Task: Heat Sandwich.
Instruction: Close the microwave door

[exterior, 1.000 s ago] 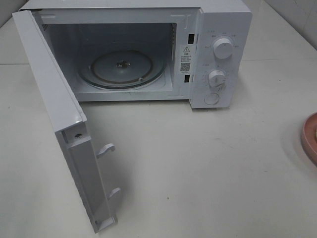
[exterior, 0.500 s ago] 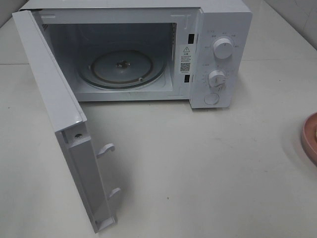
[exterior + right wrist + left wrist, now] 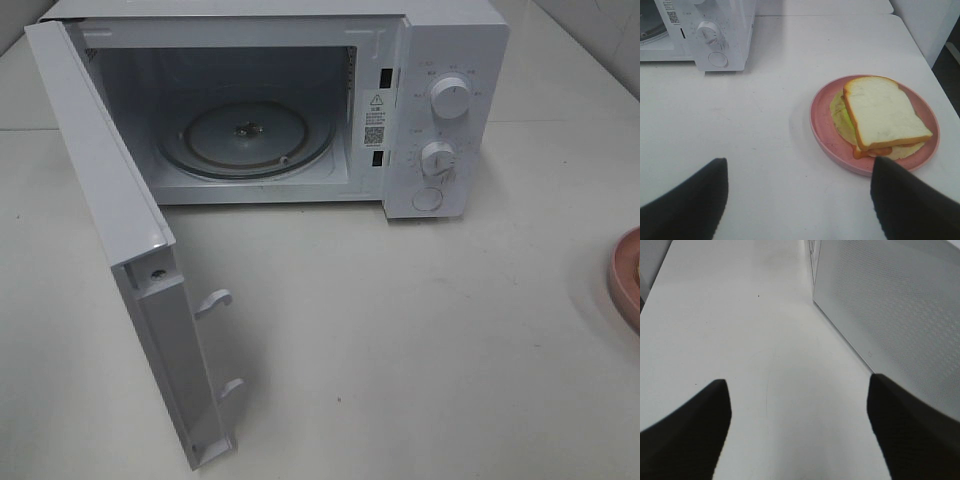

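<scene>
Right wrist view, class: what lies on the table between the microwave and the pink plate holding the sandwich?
Nothing: only bare white table separates the microwave from the plate and sandwich.

White table (image 3: 400, 330) spreads across the whole scene. At the far side, a white microwave (image 3: 450, 60) sits on it, door (image 3: 110, 230) swung wide toward the near left. Over at the right edge, a round pink plate (image 3: 822, 127) rests directly on the tabletop, well apart from the microwave.
</scene>
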